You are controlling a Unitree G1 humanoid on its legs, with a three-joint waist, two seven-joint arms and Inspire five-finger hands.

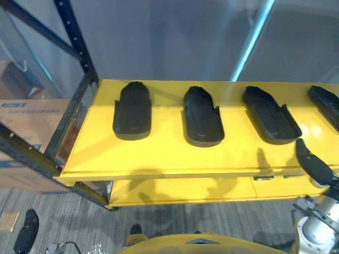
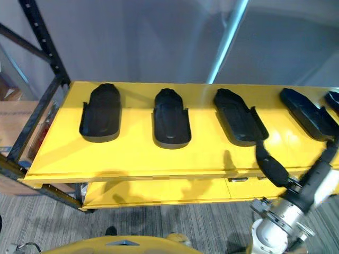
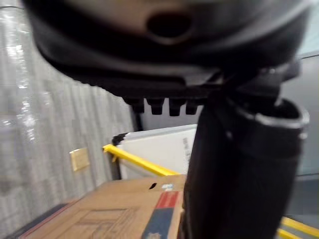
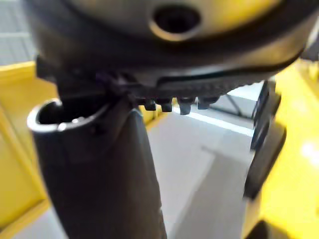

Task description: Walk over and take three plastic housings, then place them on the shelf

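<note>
Fingers [image 2: 266, 157] of the right hand [image 2: 275, 170] straight, empty, by the shelf [image 2: 132, 159].

left robot hand [image 1: 26, 231] low, relaxed | right robot hand [image 2: 272, 165] raised, relaxed

A brown cardboard box [image 1: 32, 124] stands at the left on grey striped carpet [image 1: 212, 217], before a plain grey wall [image 1: 159, 42] crossed by a slanting pale blue pole [image 1: 254, 37].
</note>
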